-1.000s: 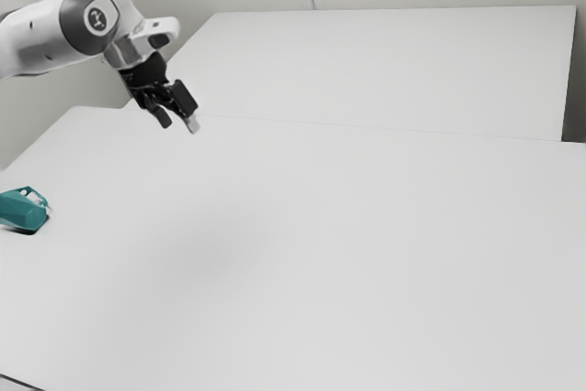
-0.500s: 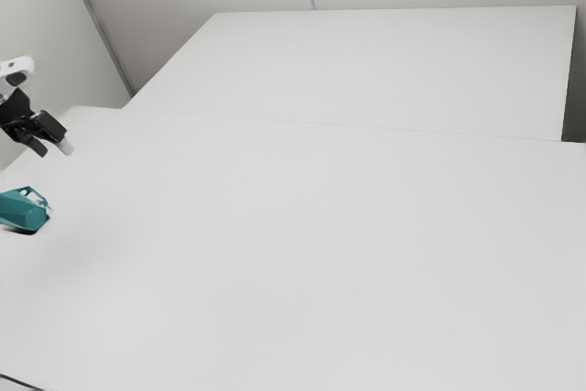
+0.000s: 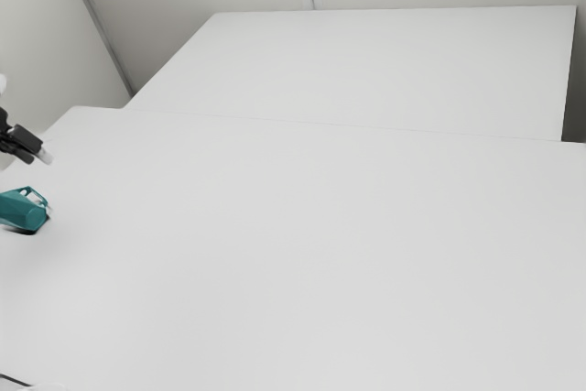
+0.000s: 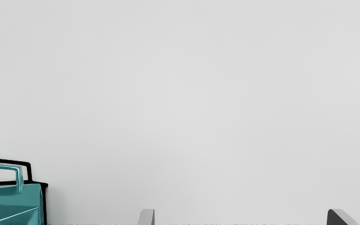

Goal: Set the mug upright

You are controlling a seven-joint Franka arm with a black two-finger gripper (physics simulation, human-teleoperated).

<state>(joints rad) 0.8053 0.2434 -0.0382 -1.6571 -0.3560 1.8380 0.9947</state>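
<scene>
Teal, faceted and angular-handled, the mug (image 3: 23, 215) lies on its side on the smooth white table (image 3: 302, 254), at the exterior view's left edge, with a dark shadow against it. Near it, but not touching, I see the black 2-finger gripper (image 3: 36, 157) hanging in the air. Its 2 pale-tipped fingers (image 4: 147, 217) stand wide apart with nothing between them, and the wrist view puts the mug outside that gap, off beyond 1 finger, handle and part of the body showing.
</scene>
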